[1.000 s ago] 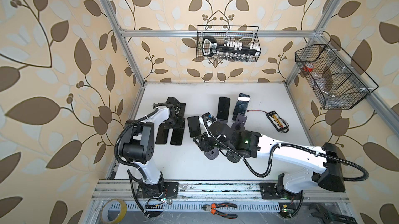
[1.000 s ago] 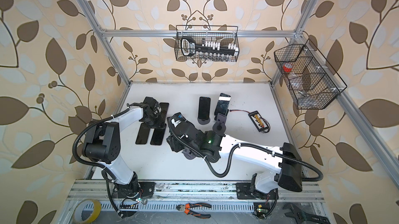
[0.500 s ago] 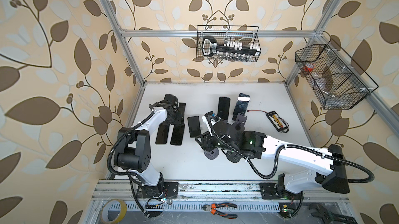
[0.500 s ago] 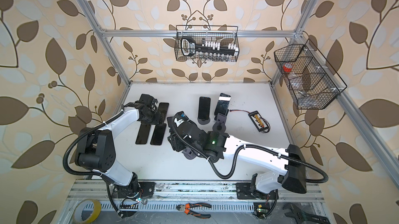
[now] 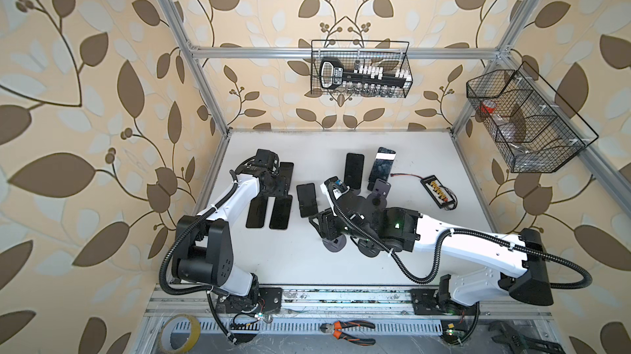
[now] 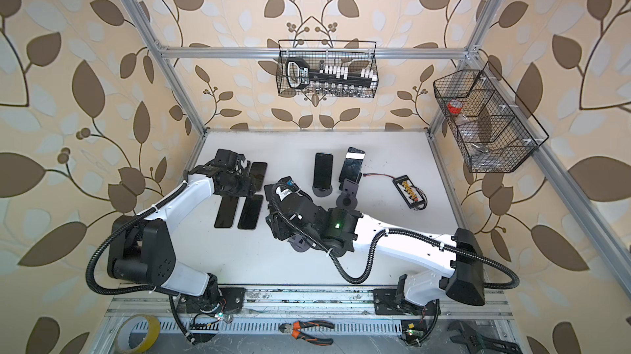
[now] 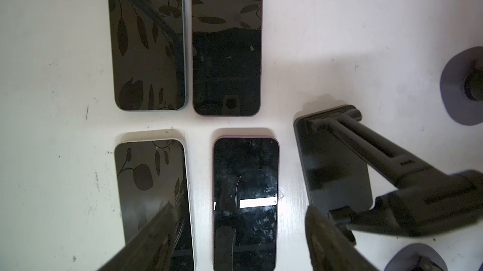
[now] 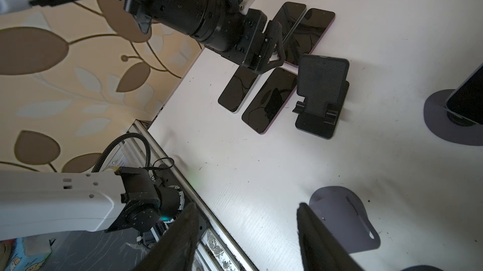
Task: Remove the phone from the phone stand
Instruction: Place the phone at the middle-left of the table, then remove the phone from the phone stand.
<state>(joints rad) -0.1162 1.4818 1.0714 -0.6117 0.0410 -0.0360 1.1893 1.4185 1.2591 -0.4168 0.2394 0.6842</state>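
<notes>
Two dark phones lean upright on grey stands at the back in both top views: one (image 5: 353, 171) black-screened, the other phone (image 5: 383, 166) showing a bright strip. My right gripper (image 8: 247, 205) is open and empty, high over the table beside an empty grey stand (image 8: 342, 220), in front of those phones (image 5: 324, 226). My left gripper (image 7: 241, 208) is open above several phones lying flat at the left; a pink-edged phone (image 7: 245, 199) lies between its fingers, untouched. An empty black stand (image 5: 306, 198) sits between the two arms.
Flat phones (image 5: 256, 212) (image 5: 280, 212) lie side by side near the left frame post. Another empty grey stand (image 5: 379, 191) stands by the right arm's wrist. A black connector board (image 5: 438, 193) with wires lies at the back right. Wire baskets (image 5: 360, 74) (image 5: 522, 123) hang on the walls.
The left arm's elbow has swung toward the front while its gripper stays over the flat phones. The right gripper has hardly moved.
</notes>
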